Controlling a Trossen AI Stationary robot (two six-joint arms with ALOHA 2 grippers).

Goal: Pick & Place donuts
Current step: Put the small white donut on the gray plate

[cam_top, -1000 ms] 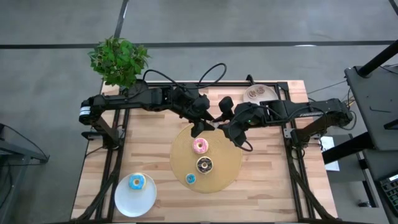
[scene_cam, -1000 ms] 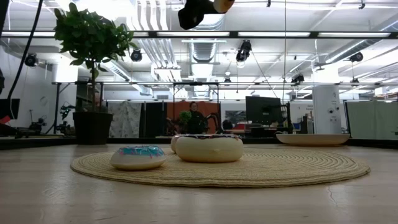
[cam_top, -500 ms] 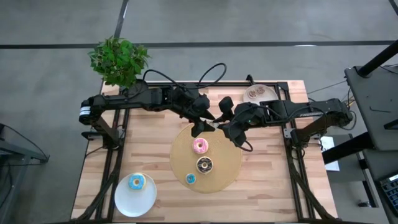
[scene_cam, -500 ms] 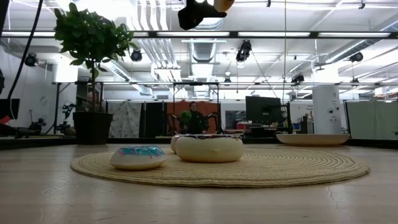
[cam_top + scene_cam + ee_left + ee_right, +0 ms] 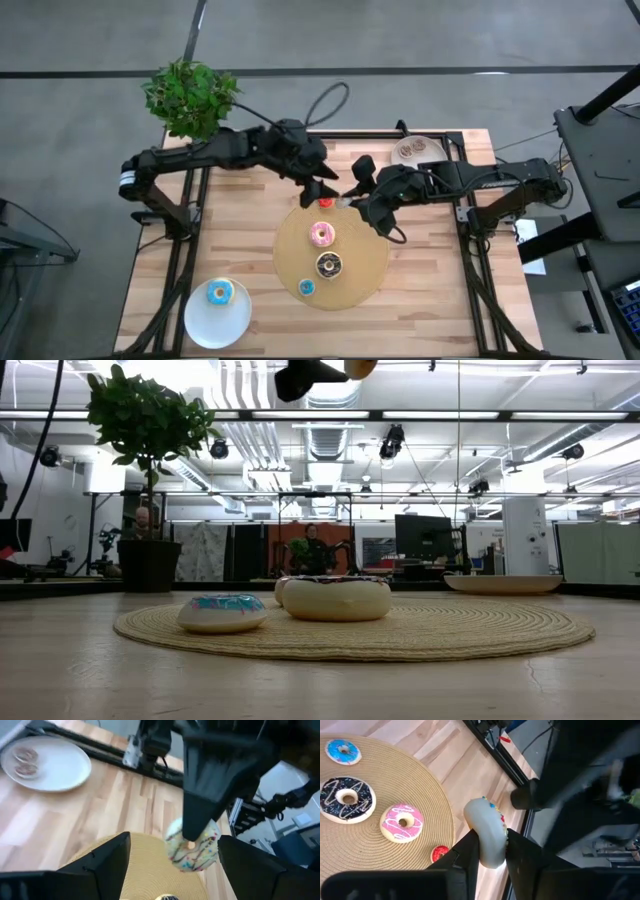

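My right claw (image 5: 487,851) was clamped on the cream donut (image 5: 487,836) above the round mat's (image 5: 360,280) far edge; left claw (image 5: 175,857) spread wide beside it. I'd lower slowly, releasing clear of the pink donut (image 5: 322,235).

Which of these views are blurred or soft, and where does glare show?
Left wrist view: the right gripper and the cream sprinkled donut it holds are smeared, as is the white plate. Right wrist view: the mat donuts are sharp, the left arm behind is streaked. Low view: ceiling lights flare bright; the blue-iced donut stays crisp. High view: evenly lit.
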